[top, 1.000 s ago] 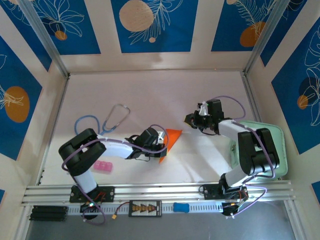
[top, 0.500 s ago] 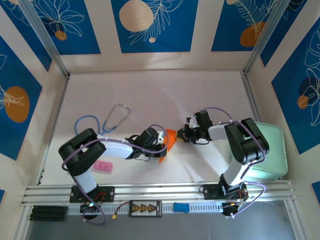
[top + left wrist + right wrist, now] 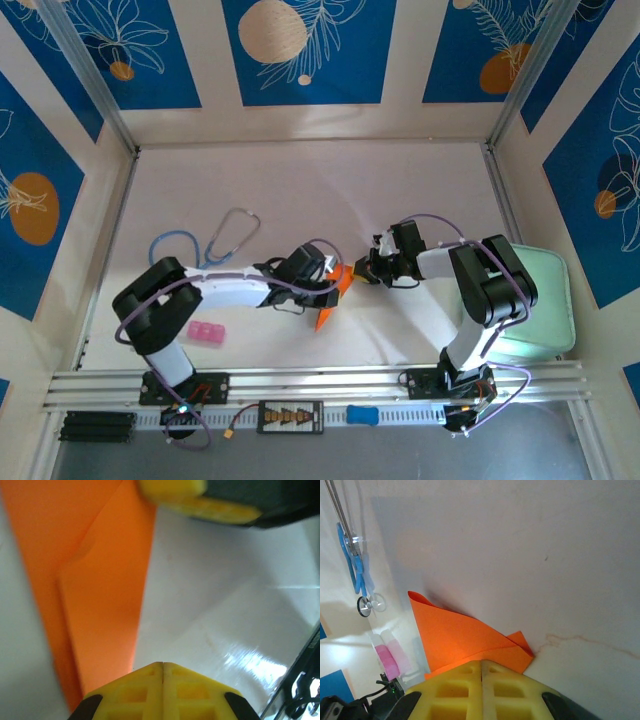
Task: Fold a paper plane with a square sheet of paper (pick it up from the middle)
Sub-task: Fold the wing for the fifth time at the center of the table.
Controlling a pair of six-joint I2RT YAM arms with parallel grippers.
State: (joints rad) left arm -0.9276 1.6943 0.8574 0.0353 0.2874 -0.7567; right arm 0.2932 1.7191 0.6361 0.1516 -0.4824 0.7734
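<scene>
Right, mid-fold, creasing stage by the look of it. The thin bright orange paper sheet (image 3: 324,314), already folded into a layered tapering wedge, lies flat near the centre of the white counter (image 3: 400,200), point toward 6 o'clock. The left end effector (image 3: 330,285) comes in from 9 o'clock, yellow fingers pressed together w/ nothing pinched; in the left wrist view the tips (image 3: 162,690) sit at the paper's (image 3: 100,605) narrow end. The right end effector (image 3: 362,270) comes from 3 o'clock, fingers likewise pressed together and pinching nothing; in the right wrist view the tips (image 3: 481,690) hang over the wedge's (image 3: 460,635) near corner. Can't tell if either tip actually bears on the paper.

Judgement: both are flattening or pinning folds, plane not finished.

Next move prob. calls for one end effector to pin the centre crease while the other spreads, catches a free edge & folds it over w/o dragging the sheet. The blue-tubed stethoscope (image 3: 215,245), at 10 o'clock of the paper, is well apart.
</scene>
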